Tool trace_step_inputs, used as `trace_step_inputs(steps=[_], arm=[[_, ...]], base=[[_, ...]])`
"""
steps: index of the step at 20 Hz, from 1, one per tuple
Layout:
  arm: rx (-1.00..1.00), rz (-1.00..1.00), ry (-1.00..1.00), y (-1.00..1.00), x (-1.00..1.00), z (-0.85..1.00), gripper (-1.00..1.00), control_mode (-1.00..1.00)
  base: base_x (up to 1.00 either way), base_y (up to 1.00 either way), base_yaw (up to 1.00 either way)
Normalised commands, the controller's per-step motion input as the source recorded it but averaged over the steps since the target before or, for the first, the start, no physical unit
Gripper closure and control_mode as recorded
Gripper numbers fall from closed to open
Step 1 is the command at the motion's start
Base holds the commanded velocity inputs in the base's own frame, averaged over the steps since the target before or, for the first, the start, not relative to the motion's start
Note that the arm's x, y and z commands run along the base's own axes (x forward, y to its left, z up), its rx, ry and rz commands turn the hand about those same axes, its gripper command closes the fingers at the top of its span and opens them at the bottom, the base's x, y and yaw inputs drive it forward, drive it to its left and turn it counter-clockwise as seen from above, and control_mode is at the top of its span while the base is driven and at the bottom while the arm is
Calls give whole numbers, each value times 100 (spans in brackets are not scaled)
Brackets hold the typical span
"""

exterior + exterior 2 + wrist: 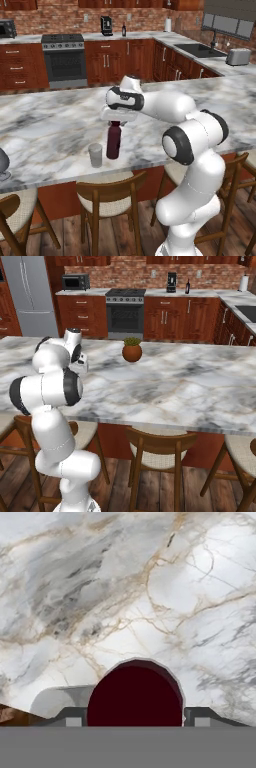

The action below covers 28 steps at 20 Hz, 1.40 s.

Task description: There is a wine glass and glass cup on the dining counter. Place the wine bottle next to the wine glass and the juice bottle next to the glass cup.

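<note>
Left base view: the glass cup stands near the counter edge, the juice bottle just beside it at three o'clock, fingers flanking its cap, grip unclear. Careless opening could tip the bottle onto the cup.

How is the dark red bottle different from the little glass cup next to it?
The juice bottle is dark maroon and you cannot see through it; the glass cup is clear and greyish. The juice bottle is taller, the glass cup shorter. The gripper sits over the juice bottle's cap, with a finger on each side; nothing touches the glass cup. Both stand upright, side by side, on the dining counter.
</note>
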Motion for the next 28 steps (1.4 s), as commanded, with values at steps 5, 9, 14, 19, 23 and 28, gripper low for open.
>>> trace_step_inputs(steps=[5, 9, 14, 19, 23, 28], arm=[[-1, 0, 4, 10, -4, -40, 100, -100], [-3, 0, 0, 5, -25, -44, 100, -100], [-4, -2, 0, 7, -26, -45, 100, -100], [-2, -4, 0, 11, -25, -44, 100, -100], [0, -7, 0, 4, -23, -43, 100, -100], [0, -11, 0, 0, -5, -39, 100, -100]], base=[[0, 0, 0], [0, 0, 0], [0, 0, 0], [0, 0, 0], [0, 0, 0], [0, 0, 0]])
